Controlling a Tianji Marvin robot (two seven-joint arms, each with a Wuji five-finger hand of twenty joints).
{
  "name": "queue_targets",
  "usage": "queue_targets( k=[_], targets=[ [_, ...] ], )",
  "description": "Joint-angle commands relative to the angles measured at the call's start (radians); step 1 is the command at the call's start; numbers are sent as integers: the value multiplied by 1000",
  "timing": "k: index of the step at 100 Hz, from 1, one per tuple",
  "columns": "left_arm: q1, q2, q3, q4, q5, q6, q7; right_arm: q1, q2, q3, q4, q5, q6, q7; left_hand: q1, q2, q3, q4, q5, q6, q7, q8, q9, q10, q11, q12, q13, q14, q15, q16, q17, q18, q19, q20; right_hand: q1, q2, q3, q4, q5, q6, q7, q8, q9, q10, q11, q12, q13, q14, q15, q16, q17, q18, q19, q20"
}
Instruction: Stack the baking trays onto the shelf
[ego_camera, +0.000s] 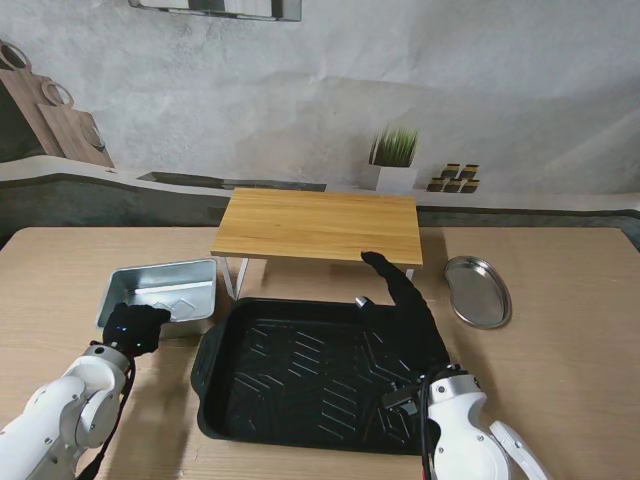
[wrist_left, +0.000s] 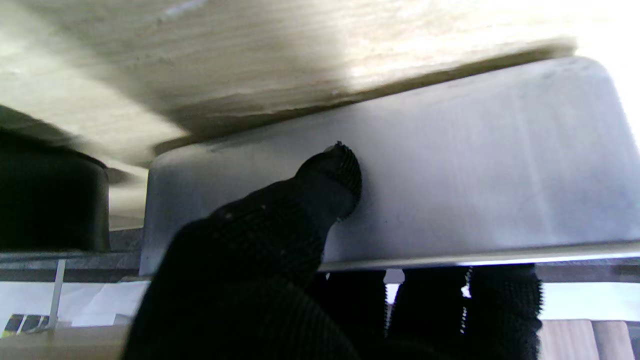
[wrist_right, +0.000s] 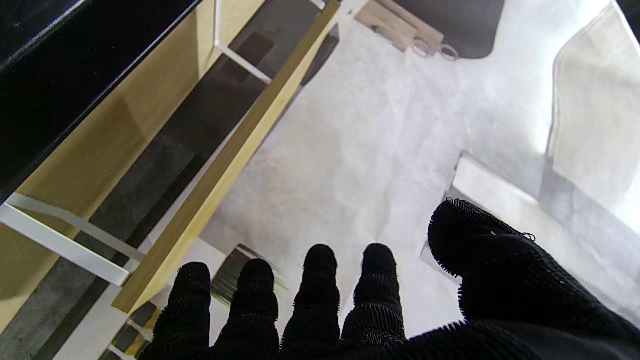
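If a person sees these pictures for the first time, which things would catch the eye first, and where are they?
First the big black baking tray, nearest to me in the middle of the table, with the right hand stretched open over its right side. Just beyond it stands the wooden shelf, with nothing on top. To the left, the left hand grips the near edge of a silver tray, thumb pressed on its outer wall.

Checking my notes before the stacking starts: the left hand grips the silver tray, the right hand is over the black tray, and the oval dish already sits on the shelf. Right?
Not quite. In the stand view the oval dish lies on the table right of the shelf, whose top is bare. The left hand does grip the silver tray; the right hand is over the black tray.
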Motion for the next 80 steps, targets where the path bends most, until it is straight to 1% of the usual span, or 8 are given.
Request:
queue_targets(
  k=[1,5,12,21,40,54,61,80],
  targets=[
    [25,-2,-24,-19,1,-11,21,-5,-9,-2,-5,4,5,10,137,59,115,20,158,-37,201,152,24,24,67,52,98,42,152,72,82,57,171,69,-14,-20,21,-35,14,-7,4,-3,-10,-9,18,2,8,-23,3,-5,3,-40,3,-10],
    [35,-4,-39,-23,2,-24,48,-5,-8,-2,-5,4,5,12,140,56,132,14,176,-32,232,197,22,21,94,81,117,40,184,88,104,56,195,78,-13,-20,21,-35,14,-8,4,-3,-10,-9,18,2,8,-23,3,-5,4,-39,3,-10],
    [59,-6,-72,-37,14,-45,86,-4,-9,-2,-3,5,4,11,142,55,142,14,191,-28,257,255,20,16,121,115,146,35,220,114,139,53,227,87,-14,-19,21,-35,13,-7,4,-3,-11,-9,19,2,8,-25,3,-5,3,-40,2,-10],
    [97,-10,-117,-69,23,-68,118,-4,-9,-3,-4,6,4,11,145,50,150,16,201,-27,266,282,22,15,134,132,168,29,232,125,157,56,238,92,-14,-18,20,-35,13,-7,4,-3,-11,-9,18,2,8,-24,2,-6,3,-40,3,-10],
    [191,-16,-213,-168,33,-118,126,-3,-8,-4,-4,8,0,13,145,50,156,15,202,-18,266,311,23,18,138,150,167,28,226,134,157,58,234,94,-15,-18,20,-35,14,-7,4,-4,-10,-9,19,2,9,-24,2,-6,4,-39,3,-10],
    [270,-22,-272,-244,35,-172,138,-6,-9,-2,-8,10,-4,10,147,51,160,15,198,-17,271,336,21,20,142,166,170,26,232,145,156,57,234,97,-13,-17,19,-35,14,-8,4,-4,-11,-10,19,2,8,-25,2,-6,3,-41,2,-11],
    [318,-27,-301,-295,28,-199,132,-10,-9,0,-11,8,-6,8,148,49,162,15,198,-14,269,343,22,24,141,168,169,30,231,148,153,59,235,100,-14,-17,19,-35,14,-7,4,-4,-11,-9,18,2,9,-24,2,-5,4,-39,3,-11],
    [447,-36,-377,-435,39,-269,124,-20,-9,2,-18,7,-16,4,148,52,163,14,194,-15,264,360,20,22,139,174,170,24,231,156,154,55,236,107,-13,-18,18,-35,14,-8,4,-5,-10,-9,19,2,9,-24,3,-5,4,-40,3,-11]
  ],
)
